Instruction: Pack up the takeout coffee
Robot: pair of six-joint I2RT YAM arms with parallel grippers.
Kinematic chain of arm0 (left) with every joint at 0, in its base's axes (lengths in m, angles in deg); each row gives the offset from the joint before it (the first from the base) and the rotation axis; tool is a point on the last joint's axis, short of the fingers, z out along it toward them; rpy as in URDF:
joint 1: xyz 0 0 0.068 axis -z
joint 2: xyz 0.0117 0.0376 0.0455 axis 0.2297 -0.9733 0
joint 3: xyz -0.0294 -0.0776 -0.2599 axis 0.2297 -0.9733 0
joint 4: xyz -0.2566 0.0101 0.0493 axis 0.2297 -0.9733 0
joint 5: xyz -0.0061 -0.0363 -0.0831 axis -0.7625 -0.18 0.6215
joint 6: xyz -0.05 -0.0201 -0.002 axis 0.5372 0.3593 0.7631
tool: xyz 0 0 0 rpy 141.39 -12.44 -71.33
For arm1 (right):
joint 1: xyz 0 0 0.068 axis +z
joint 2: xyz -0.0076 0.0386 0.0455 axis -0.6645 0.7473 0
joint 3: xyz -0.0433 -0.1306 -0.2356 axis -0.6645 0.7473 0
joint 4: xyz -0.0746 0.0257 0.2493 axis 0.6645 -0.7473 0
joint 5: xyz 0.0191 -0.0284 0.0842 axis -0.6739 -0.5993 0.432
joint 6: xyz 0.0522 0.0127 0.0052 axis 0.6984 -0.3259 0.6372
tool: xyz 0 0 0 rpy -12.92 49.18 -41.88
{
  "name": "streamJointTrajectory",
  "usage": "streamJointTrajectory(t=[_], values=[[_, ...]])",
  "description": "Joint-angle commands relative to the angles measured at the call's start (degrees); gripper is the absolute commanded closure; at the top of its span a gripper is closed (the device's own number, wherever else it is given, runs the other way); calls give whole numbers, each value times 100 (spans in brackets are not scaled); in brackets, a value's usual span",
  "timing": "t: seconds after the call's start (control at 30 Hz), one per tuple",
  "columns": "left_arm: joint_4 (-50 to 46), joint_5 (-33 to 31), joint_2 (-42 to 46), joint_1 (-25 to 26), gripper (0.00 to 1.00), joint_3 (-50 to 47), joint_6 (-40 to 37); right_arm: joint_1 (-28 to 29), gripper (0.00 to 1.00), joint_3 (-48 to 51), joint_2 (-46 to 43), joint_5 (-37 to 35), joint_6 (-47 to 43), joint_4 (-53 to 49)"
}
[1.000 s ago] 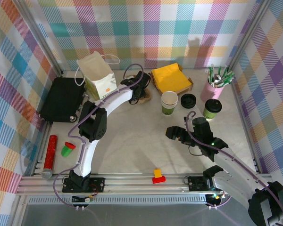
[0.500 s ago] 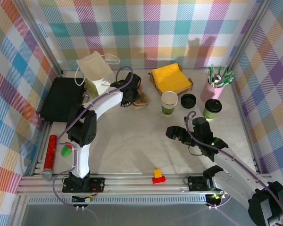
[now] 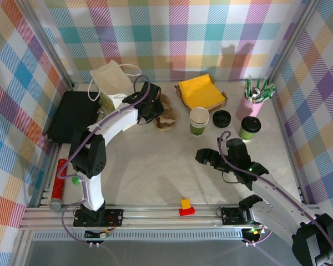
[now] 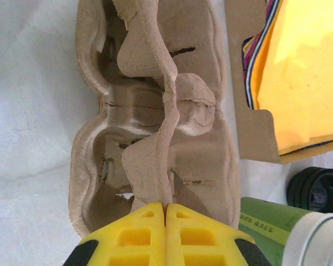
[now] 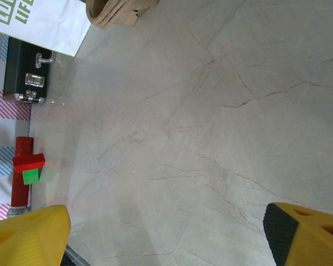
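Left end effector point(image 4: 165, 213) shifted toward bag point(image 3: 114, 80), pinching cup carrier point(image 4: 155, 111); tumbler point(image 3: 247, 108) holds sticks point(image 3: 259, 88).

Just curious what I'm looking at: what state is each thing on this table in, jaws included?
paper cup: upright, lid off.
black lid: lying loose beside the paper cup.
lidded cup: upright, capped.
cup carrier: pinched at its middle ridge.
left jaws: shut on the cup carrier.
right jaws: open, empty.
paper bag: upright, mouth open.
black case: closed, lying flat.
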Motion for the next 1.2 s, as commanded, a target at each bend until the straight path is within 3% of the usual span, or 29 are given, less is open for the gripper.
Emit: streamJointTrajectory(t=[0.0,0.3,0.43,0.67,0.97,1.17], values=[[-108,128,285,-48,100,116,-240,19,9,-181,-124,-70,39,-40],[-792,233,925,-18,100,281,-913,19,10,-275,-408,-35,-110,-179],[-1181,447,1291,30,100,274,-1272,19,10,-788,-459,-98,-544,-727],[-2108,1041,1807,100,100,404,-1941,20,9,-2551,-221,109,-1694,-1907],[-3000,1759,2727,190,100,90,-2616,116,17,-4962,1207,791,-2597,-3202],[-3394,2325,3349,187,100,-363,-3117,731,19,-6138,2145,262,-3184,-3794]])
